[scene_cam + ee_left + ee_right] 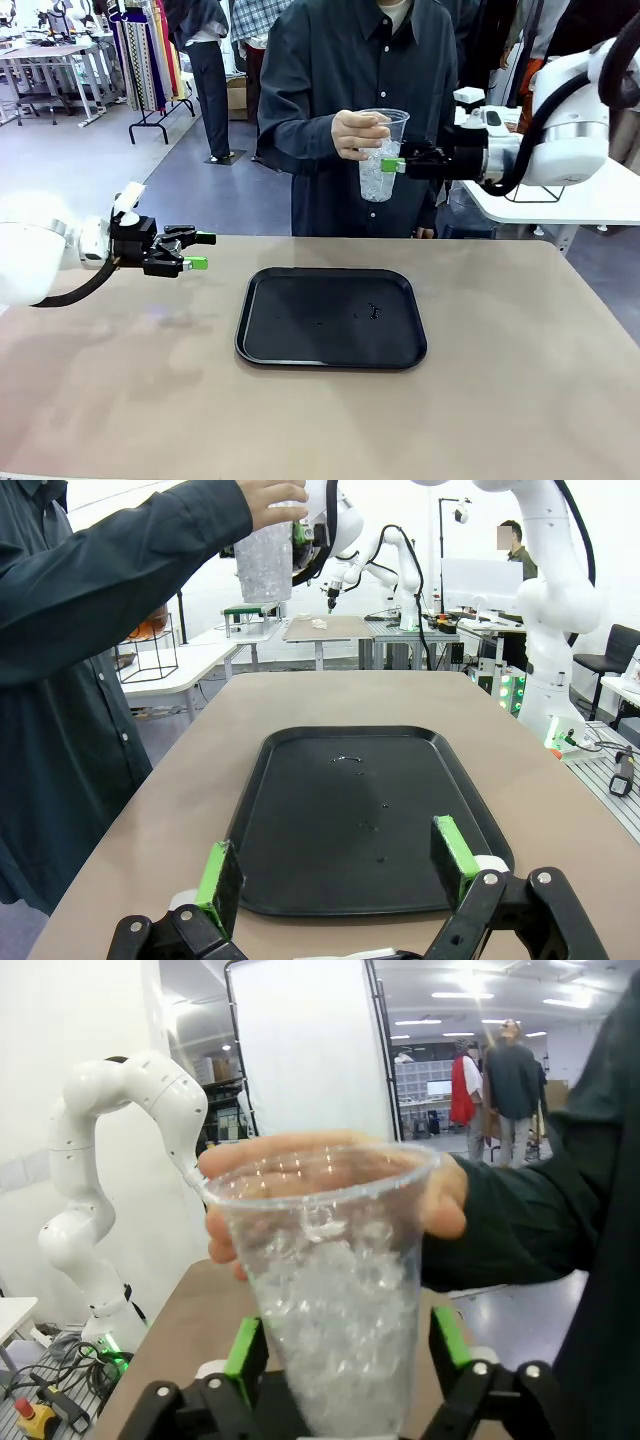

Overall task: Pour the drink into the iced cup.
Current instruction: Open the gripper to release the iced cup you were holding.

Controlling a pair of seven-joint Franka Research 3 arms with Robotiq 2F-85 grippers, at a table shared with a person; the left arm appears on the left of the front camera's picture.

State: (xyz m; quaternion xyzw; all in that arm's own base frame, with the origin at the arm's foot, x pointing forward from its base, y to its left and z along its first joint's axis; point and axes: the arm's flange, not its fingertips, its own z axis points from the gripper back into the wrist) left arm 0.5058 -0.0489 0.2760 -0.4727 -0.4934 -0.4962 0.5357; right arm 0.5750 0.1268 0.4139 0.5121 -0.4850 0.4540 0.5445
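1. The clear plastic cup of ice [379, 160] stands upright in the air, held by the person's hand [358, 133].
2. The right hand [399, 164] is nearest; its green pads sit either side of the cup, whether touching is unclear.
3. The left hand [197, 251] is wide open and empty, well away above the counter [520, 380].

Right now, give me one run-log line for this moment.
iced cup: held by person's hand | right gripper: jaws open around cup | left gripper: open, empty | tray: on table
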